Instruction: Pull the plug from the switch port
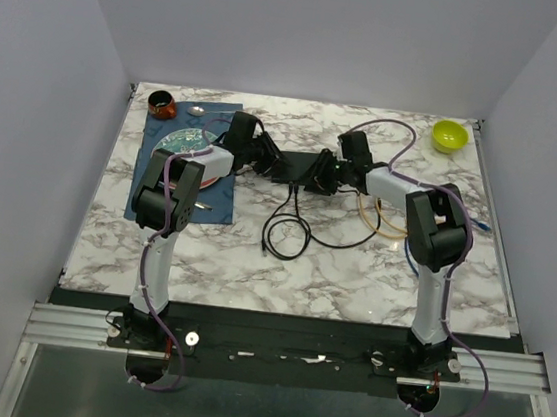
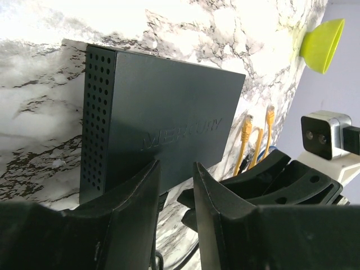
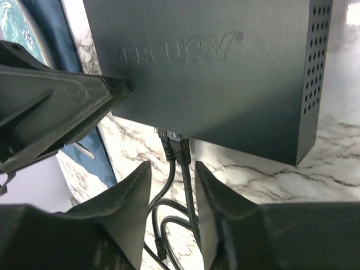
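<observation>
The switch point(image 1: 299, 163) point(image 2: 163, 124) point(image 3: 214, 67) is a flat black box lying on the marble table, between the two arms. Two black plugs point(image 3: 183, 147) sit side by side in its near edge, and their cables point(image 1: 286, 232) loop toward the front. My right gripper point(image 3: 171, 166) point(image 1: 324, 177) is open just below the plugs, with both cables running between its fingers, apart from the pads. My left gripper point(image 2: 175, 169) point(image 1: 264, 157) is open at the switch's left end. One of its fingers point(image 3: 84, 101) touches the switch's top.
A blue mat point(image 1: 186, 183) with a patterned plate point(image 1: 187, 142) and a brown cup point(image 1: 162, 106) lies at the left. An orange cable point(image 1: 373, 219) with loose plugs point(image 2: 246, 126) lies right of the switch. A green bowl point(image 1: 449, 136) point(image 2: 323, 42) stands at the back right.
</observation>
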